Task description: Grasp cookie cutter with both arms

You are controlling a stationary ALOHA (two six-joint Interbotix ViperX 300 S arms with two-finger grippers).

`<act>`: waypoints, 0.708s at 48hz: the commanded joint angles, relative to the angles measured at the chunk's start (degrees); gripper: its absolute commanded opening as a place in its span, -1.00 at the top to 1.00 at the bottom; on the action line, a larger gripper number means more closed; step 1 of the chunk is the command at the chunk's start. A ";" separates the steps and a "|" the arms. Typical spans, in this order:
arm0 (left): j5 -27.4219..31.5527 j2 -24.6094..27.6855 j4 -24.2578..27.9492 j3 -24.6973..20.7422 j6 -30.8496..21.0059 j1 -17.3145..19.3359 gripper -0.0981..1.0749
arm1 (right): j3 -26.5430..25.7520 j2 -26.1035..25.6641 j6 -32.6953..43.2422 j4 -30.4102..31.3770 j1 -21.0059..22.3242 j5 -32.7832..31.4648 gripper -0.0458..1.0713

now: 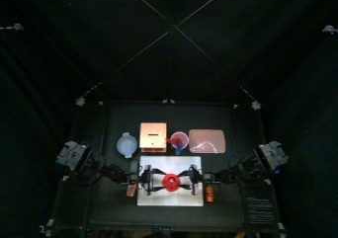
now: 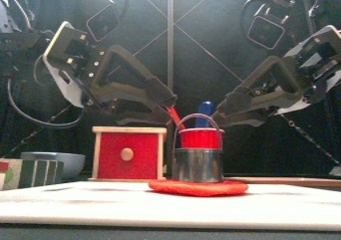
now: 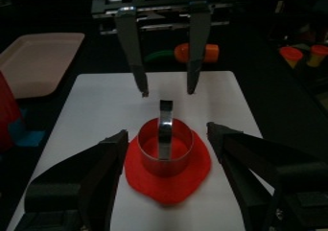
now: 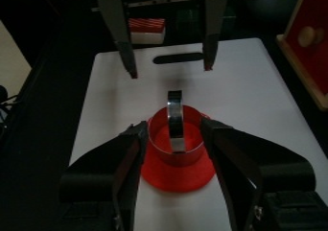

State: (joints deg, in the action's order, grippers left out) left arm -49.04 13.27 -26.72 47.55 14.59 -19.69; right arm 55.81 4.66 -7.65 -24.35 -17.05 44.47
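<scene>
The cookie cutter point(image 3: 167, 150) is a metal ring with an arched handle. It stands upright on a flat, bright red roundish piece point(image 3: 164, 182) in the middle of the white sheet point(image 3: 96, 101). It also shows in the right wrist view point(image 4: 174, 139), the front view point(image 2: 200, 164) and the top view point(image 1: 172, 183). My left gripper point(image 3: 167, 134) is open, its jaws wide on either side of the ring without touching. My right gripper point(image 4: 172, 126) faces it from the other side, open more narrowly, jaws close beside the ring. Each is empty.
Behind the sheet stand a light blue bowl point(image 1: 126, 143), a wooden box with a red face point(image 2: 128, 152), a pinkish-red cup point(image 1: 179, 140) and a pink tray point(image 1: 208, 140). In the front view the cup point(image 2: 200, 139) rises right behind the cutter.
</scene>
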 commanded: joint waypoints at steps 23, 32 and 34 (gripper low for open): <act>3.60 0.97 2.72 -2.99 0.09 3.60 -0.44 | -2.81 3.08 0.26 -0.44 -0.09 0.18 -0.32; 6.77 2.11 5.10 -4.57 0.00 3.60 -0.32 | -2.64 3.08 0.26 -0.44 0.09 0.18 -0.31; 8.00 2.46 5.36 -4.92 0.00 3.52 -0.32 | -2.64 3.08 0.26 -0.44 0.09 0.18 -0.31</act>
State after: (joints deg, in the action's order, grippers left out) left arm -42.45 15.82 -21.97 44.12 14.77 -16.26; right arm 53.61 8.88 -7.47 -24.70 -17.14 44.38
